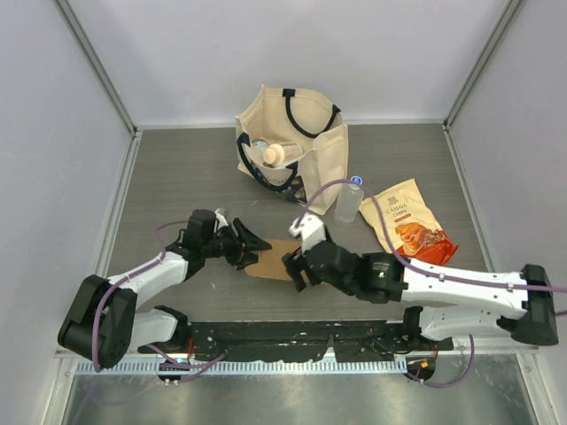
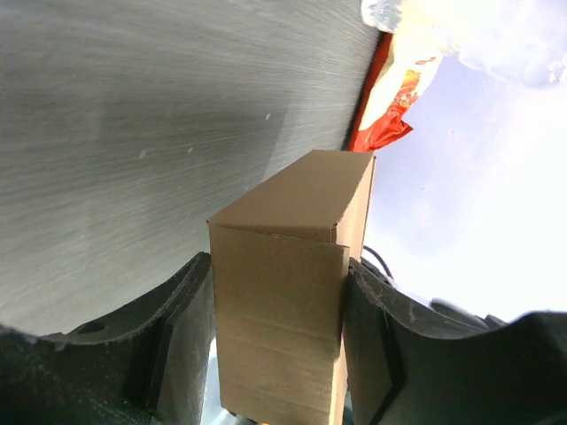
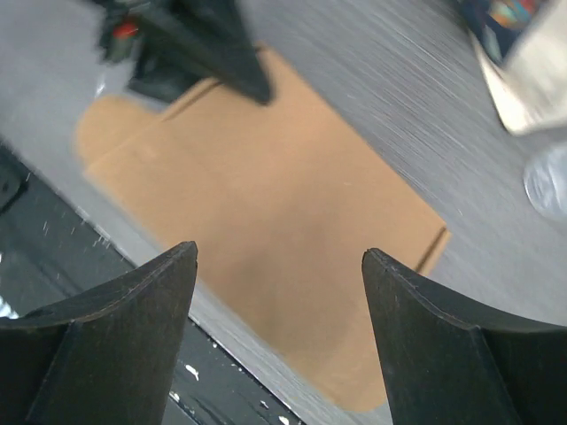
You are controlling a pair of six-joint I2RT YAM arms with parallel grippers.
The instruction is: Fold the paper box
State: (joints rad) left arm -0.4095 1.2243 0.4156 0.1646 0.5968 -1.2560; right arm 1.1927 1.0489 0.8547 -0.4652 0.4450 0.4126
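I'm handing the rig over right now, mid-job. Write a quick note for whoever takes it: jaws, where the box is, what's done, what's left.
Left gripper: jaws shut on one end of the paper box.
Right gripper: jaws open, poised above the middle of the box, holding nothing.
Box: held up off the table between the two arms, near the front edge, opened out into a box shape with its end flaps still open.
Done: one end is gripped and the panels are raised along the creases.
Left: close the flaps.
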